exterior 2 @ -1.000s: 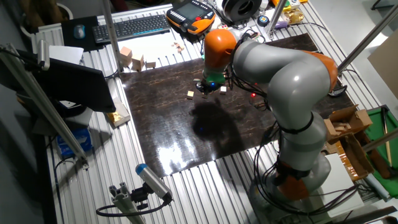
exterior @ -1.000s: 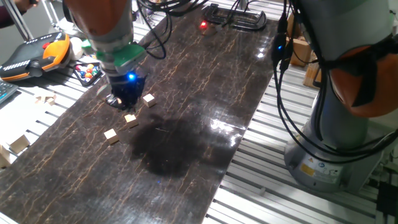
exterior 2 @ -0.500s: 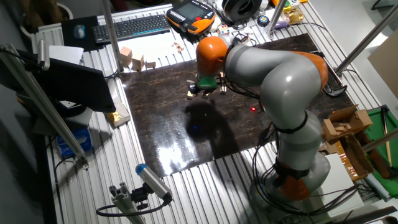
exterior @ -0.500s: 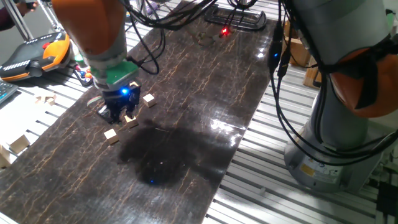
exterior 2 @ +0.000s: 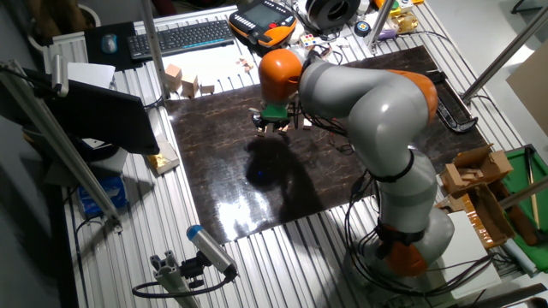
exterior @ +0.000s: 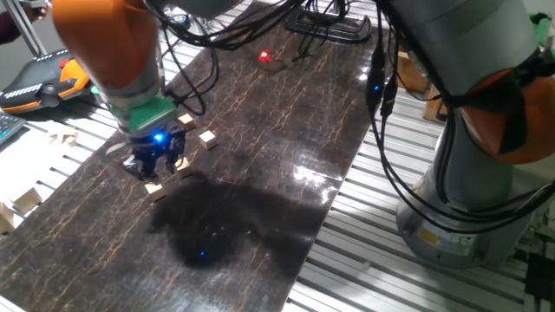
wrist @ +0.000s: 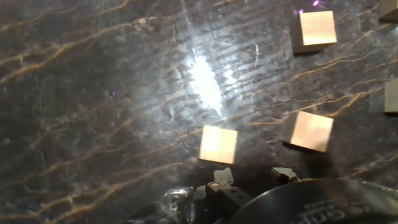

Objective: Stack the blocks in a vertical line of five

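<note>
Since a second ago the gripper [exterior: 153,165] has travelled toward 8 o'clock across the dark marbled tabletop [exterior: 260,113], leaving the block [exterior: 207,138] it hovered beside and arriving low over the outermost block [exterior: 154,189]. In the hand view that cube [wrist: 218,144] lies flat just above the fingertips [wrist: 222,176], with another cube [wrist: 308,131] at its 3 o'clock and a third [wrist: 314,28] toward 1 o'clock. Nothing is stacked yet; all cubes seen lie singly. The fingers look slightly apart and empty, though I cannot tell for sure. Next: centre over the cube, descend, close.
</note>
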`<state>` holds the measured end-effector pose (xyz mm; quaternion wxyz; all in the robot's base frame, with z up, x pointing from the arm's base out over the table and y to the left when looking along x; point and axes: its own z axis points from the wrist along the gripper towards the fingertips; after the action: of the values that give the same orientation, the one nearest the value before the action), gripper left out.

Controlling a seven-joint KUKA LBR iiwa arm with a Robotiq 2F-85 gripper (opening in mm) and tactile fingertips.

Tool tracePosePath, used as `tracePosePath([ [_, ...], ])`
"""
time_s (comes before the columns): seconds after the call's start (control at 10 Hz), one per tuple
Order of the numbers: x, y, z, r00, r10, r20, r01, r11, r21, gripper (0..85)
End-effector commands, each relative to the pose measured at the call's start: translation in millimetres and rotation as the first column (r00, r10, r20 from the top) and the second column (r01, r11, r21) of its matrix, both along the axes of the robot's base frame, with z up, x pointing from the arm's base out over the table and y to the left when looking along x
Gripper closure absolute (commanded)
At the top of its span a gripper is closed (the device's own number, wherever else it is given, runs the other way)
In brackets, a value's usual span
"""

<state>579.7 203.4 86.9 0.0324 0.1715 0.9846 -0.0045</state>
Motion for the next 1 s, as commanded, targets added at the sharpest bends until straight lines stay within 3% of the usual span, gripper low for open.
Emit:
tracePosePath([
  [0.0, 1.9, 2.6, -1.7, 1.000, -0.005, -0.002, 0.005, 1.000, 0.002, 44.3],
  [0.2, 6.2, 5.5, -8.4, 1.000, -0.016, 0.000, 0.016, 1.000, 0.010, 36.3],
  [0.9, 18.0, 13.4, -31.5, 0.993, -0.115, 0.002, 0.115, 0.993, 0.003, 32.7],
])
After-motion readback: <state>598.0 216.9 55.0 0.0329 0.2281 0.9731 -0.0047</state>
